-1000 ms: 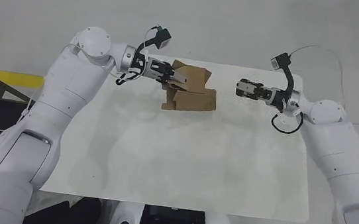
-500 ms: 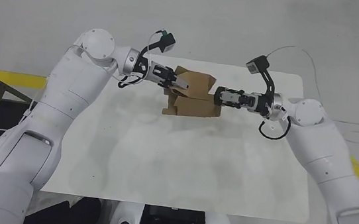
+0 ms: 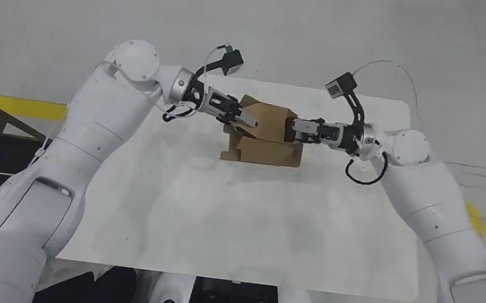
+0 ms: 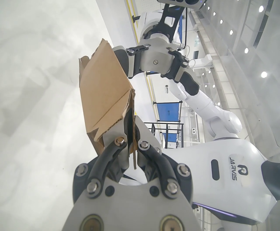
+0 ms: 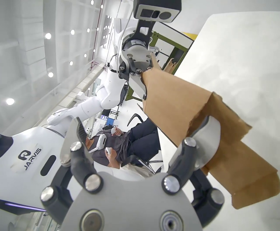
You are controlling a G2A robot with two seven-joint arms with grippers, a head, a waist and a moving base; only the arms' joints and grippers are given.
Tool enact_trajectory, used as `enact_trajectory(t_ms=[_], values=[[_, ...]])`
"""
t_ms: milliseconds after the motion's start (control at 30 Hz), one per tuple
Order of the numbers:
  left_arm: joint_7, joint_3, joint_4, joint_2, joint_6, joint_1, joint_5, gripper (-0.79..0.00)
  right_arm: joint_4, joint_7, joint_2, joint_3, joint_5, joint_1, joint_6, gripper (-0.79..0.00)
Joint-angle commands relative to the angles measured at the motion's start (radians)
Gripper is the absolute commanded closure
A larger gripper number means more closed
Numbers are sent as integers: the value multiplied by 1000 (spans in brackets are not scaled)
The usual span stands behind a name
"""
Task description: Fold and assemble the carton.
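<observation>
My left gripper (image 4: pixel 130 140) pinches an edge flap of the brown corrugated cardboard carton (image 3: pixel 265 136) at the far middle of the white table (image 3: pixel 260 235), its long axis running across to my right gripper (image 3: pixel 296 127), spread wide against the opposite end.

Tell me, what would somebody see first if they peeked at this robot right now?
A brown cardboard carton is at the far side of the white table, with a robot arm at each end of it. The left gripper is clamped on one of its flaps, while the right gripper is open and pressed up against the carton's other end.
</observation>
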Motion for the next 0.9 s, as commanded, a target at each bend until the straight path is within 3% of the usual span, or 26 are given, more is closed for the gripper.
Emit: enact_trajectory(t_ms=[0,167,267,367,667,867], values=[[-2,1,0,-1,-2,-2,-3,0,5,-1,-4,-2,19,-3,-1,-763],[-5,3,-1,-2,-3,-6,-5,0,20,-2,-13,-10,28,-6,-2,-757],[-8,0,-2,-2,-7,-5,-12,0,34,-1,-20,-13,43,-7,-1,-699],[-11,-1,-1,-2,-9,-5,-14,0,47,2,-28,-17,55,-4,1,-576],[-11,-2,8,-1,-3,-3,-9,0,52,6,-34,1,53,1,6,-508],[-9,0,11,-1,1,0,-7,0,47,12,-31,21,48,-1,12,-400]])
